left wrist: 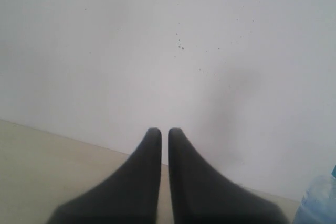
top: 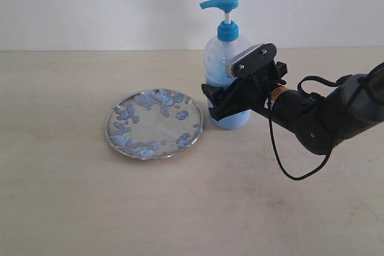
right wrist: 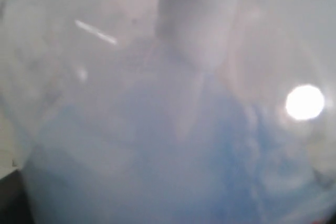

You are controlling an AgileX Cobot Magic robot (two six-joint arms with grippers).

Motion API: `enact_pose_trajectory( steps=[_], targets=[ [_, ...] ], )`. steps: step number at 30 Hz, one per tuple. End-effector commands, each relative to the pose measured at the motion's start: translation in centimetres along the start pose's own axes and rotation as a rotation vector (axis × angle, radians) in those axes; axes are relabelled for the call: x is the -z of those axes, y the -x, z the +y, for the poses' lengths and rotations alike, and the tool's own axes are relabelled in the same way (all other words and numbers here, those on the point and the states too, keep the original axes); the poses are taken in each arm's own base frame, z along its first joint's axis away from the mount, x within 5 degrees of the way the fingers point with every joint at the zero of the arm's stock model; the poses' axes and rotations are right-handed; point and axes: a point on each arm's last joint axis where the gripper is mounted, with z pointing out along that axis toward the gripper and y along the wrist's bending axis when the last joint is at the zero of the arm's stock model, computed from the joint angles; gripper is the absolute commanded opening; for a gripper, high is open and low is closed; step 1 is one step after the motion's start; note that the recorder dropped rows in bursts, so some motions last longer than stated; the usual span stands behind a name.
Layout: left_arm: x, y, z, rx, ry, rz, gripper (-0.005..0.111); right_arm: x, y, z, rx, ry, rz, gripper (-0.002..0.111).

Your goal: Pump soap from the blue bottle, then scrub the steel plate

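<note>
The blue bottle [top: 221,55] stands upright at mid-table, its bright blue pump head [top: 220,3] pointing left. My right gripper [top: 218,102] is clamped round the bottle's lower body, shut on it. The bottle's pale blue liquid [right wrist: 157,140] fills the right wrist view, blurred, and hides the jaws there. The steel plate [top: 157,126] lies flat just left of the bottle, and blue patches dot much of its surface. My left gripper [left wrist: 164,131] is shut on nothing, facing a white wall, with a corner of the bottle [left wrist: 319,203] at that view's edge. It is outside the exterior view.
The beige table [top: 72,208] runs back to a white wall [top: 90,4]. A black cable [top: 282,160] loops down from the right arm onto the table to the right of the bottle.
</note>
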Motion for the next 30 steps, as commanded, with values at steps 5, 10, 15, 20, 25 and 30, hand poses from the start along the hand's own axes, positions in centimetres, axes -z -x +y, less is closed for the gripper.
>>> enact_pose_trajectory(
  steps=[5,10,15,20,25,30],
  targets=[
    [0.0,-0.1,0.1,0.038,0.003,0.0,0.004,0.2,-2.2,0.7,0.133,0.056,0.166,0.0],
    [-1.9,-0.1,0.1,0.044,0.063,0.154,0.004,0.3,-2.5,0.7,0.156,0.062,0.191,0.0],
    [-7.4,2.4,-0.9,-0.056,0.103,0.32,0.004,0.3,-2.5,0.6,0.147,0.051,0.192,0.0],
    [-15.7,4.1,-1.7,-0.201,0.084,0.414,0.004,0.3,-2.5,0.4,0.124,0.027,0.196,0.0],
    [-22.1,5.1,-5.2,-0.316,-0.192,0.234,0.004,0.3,-2.5,0.0,0.079,-0.019,0.204,0.0],
    [-25.3,3.9,-9.8,-0.339,-0.484,0.292,0.004,0.3,-2.6,-0.5,0.028,-0.076,0.212,0.0]
  ],
)
